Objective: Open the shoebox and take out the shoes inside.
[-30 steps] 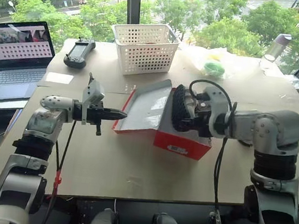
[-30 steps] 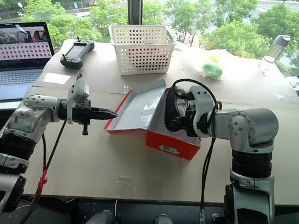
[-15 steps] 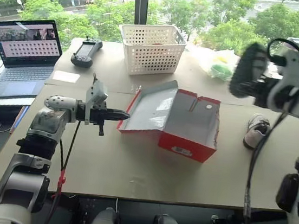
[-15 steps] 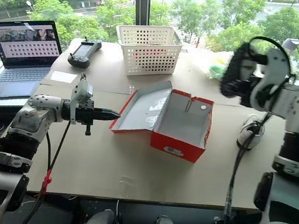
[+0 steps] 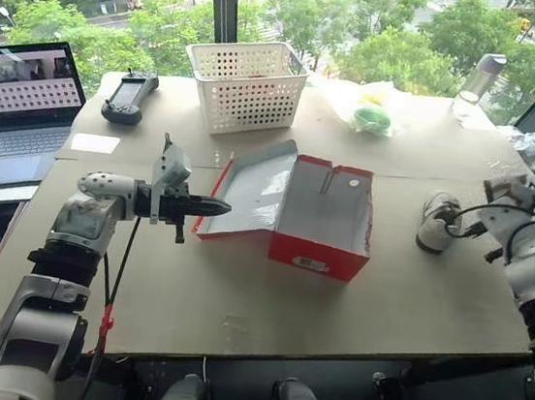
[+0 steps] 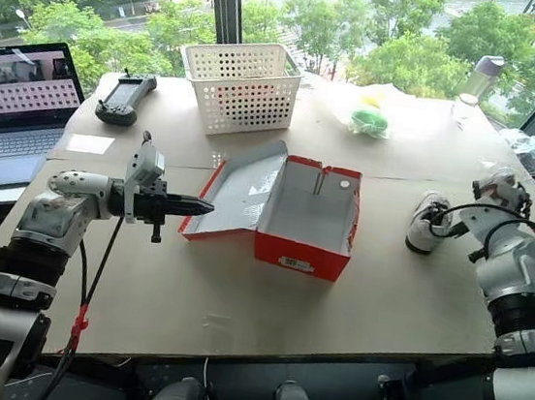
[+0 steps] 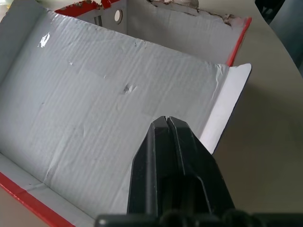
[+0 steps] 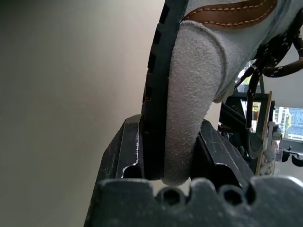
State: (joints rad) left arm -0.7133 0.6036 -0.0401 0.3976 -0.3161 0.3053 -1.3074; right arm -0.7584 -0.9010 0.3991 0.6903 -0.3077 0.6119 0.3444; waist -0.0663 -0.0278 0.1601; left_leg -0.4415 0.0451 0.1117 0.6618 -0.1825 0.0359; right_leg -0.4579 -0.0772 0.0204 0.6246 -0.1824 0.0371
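The red shoebox (image 5: 319, 221) sits open near the middle of the counter (image 5: 264, 307), its lid tilted back to the left and its grey-white inside facing up. The left end effector (image 5: 222, 208), fingers pressed shut with nothing between them, hovers level at the lid's left edge. Well to the right, the right end effector (image 8: 165, 156) grips a white-and-grey shoe (image 5: 436, 221) at the counter surface.

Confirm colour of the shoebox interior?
Grey-white inside the shoebox, with red outer walls and edges; clearest in the left wrist view.
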